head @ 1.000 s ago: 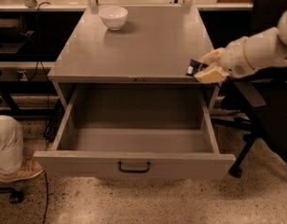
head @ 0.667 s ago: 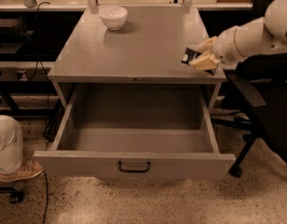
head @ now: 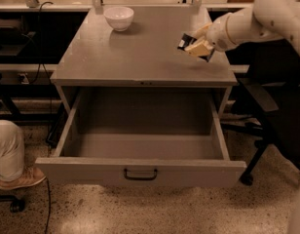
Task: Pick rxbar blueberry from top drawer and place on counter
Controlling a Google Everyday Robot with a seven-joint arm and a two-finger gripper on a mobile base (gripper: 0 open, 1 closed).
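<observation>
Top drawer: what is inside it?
No item shows inside the top drawer; its front panel hides the nearest floor strip. The gripper, over the counter, holds the rxbar blueberry.

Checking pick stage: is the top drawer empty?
Empty: the top drawer, pulled open, shows only bare floor. The gripper holds the rxbar blueberry above the counter, near its right edge.

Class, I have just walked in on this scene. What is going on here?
A robot arm's gripper holds the dark rxbar blueberry just above the right side of the grey counter. It does not appear to be set down yet. The top drawer below stands pulled open and looks empty. A white bowl sits at the counter's back left.
</observation>
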